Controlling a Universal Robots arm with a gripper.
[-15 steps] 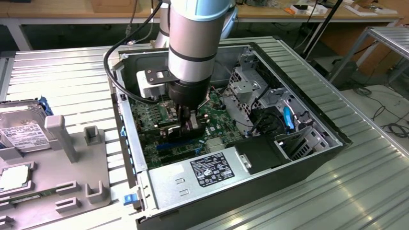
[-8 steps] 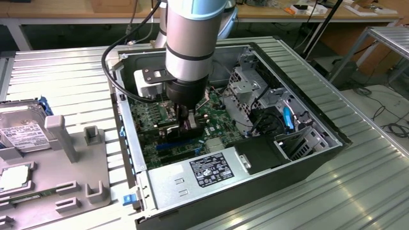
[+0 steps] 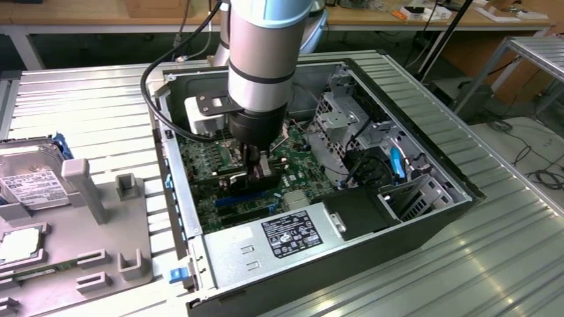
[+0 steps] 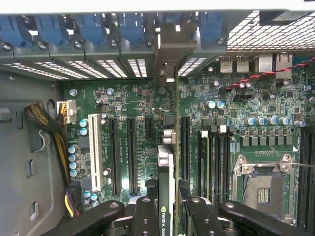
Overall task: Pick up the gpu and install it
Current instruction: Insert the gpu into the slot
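Observation:
The gpu (image 4: 166, 169) stands on edge over the green motherboard (image 4: 138, 103), seen along its thin top edge with a white-lettered label. Its silvery bracket (image 4: 170, 49) reaches the rear slot openings of the open computer case (image 3: 423, 142). My gripper (image 4: 167, 216) is shut on the gpu, one black finger (image 4: 144, 216) on each flat side. In the exterior view the gripper (image 3: 258, 170) is deep inside the case, low over the board's expansion slots. Whether the card's lower edge sits in a slot is hidden.
Black expansion slots (image 4: 115, 157) and a white slot (image 4: 94, 152) lie beside the card, memory slots and a CPU socket (image 4: 263, 189) on the other side. A cable bundle (image 4: 44, 123) hangs nearby. Outside the case, a hard drive (image 3: 26, 178) and grey fixtures (image 3: 88, 191) sit at the exterior view's left.

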